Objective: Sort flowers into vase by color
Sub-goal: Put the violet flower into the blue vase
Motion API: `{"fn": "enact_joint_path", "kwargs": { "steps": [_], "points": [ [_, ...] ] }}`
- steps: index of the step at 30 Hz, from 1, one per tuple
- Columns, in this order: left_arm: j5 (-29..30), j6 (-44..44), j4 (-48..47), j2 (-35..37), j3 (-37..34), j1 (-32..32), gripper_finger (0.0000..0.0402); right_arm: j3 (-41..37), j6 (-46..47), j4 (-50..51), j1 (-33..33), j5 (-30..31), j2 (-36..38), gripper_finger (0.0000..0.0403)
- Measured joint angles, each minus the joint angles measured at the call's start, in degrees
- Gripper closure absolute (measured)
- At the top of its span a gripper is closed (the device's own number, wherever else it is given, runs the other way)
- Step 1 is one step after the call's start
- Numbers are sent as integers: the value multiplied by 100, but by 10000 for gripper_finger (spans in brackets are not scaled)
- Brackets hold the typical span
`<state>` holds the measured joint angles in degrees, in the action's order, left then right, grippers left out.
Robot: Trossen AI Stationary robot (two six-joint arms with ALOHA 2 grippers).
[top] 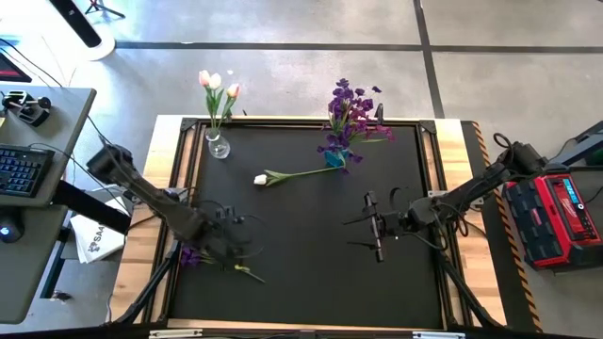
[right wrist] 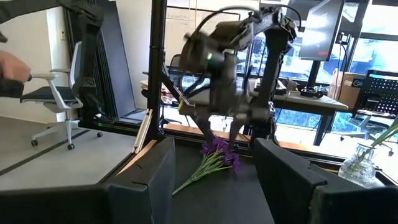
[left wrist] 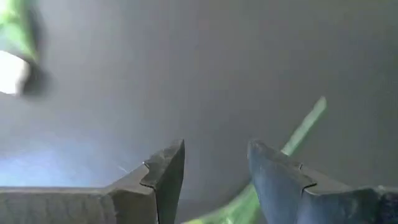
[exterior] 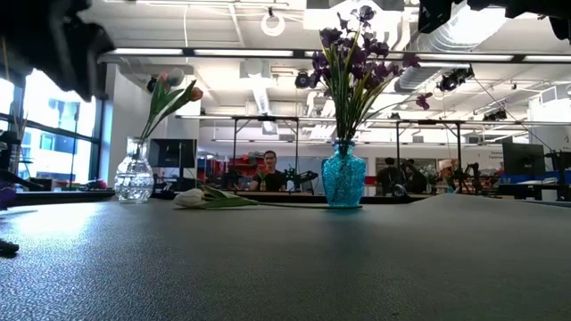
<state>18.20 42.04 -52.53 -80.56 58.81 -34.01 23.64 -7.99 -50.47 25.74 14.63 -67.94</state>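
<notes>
A purple flower (top: 193, 256) lies on the black mat near its left front corner, its green stem (top: 250, 274) pointing toward the near right. My left gripper (top: 231, 243) hangs open over that stem (left wrist: 305, 127), pointing steeply down and touching nothing. A white tulip (top: 283, 176) lies flat on the mat's far middle. Pink and white tulips stand in a clear vase (top: 218, 144) at the far left. Purple flowers stand in a blue vase (top: 335, 157) at the far middle. My right gripper (top: 366, 226) waits open and level over the mat's right half.
A raised black frame (top: 188, 169) on the wooden table (top: 466, 160) borders the mat. A red tool case (top: 556, 221) sits off the right edge and a desk with a keyboard (top: 24, 169) off the left. People (exterior: 269, 169) sit in the room behind.
</notes>
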Motion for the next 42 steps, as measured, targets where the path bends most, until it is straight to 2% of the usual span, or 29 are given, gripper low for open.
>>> {"fn": "enact_joint_path", "kwargs": {
  "steps": [6,8,10,15,22,25,28,30,36,42],
  "points": [
    [-1744,-199,8,-641,0,266,236,0,-241,-1,0,0,0,210],
    [-2166,-357,6,-760,0,404,236,0,-323,-31,-21,-2,0,210],
    [-2397,-501,4,-845,0,539,236,0,-390,-72,-33,0,2,210],
    [-2443,-800,-344,-1013,0,670,236,0,-710,-70,-107,-2,2,210],
    [-3362,-549,-81,-1099,-4,441,236,0,-817,5,-325,-363,4,210],
    [-3126,-1086,179,-1109,-2,134,236,0,-821,7,-407,-598,4,210],
    [-2422,-1767,178,-1287,3,-180,236,0,-866,22,-470,-788,4,210],
    [-2160,-1953,131,-1432,-2,-304,236,0,-874,26,-504,-880,4,210],
    [-2274,-1990,106,-1978,1,-355,236,0,-856,49,-520,-907,4,210],
    [-2138,-2212,-252,-2263,32,-320,238,0,-586,48,-517,-909,4,210]
  ]
}}
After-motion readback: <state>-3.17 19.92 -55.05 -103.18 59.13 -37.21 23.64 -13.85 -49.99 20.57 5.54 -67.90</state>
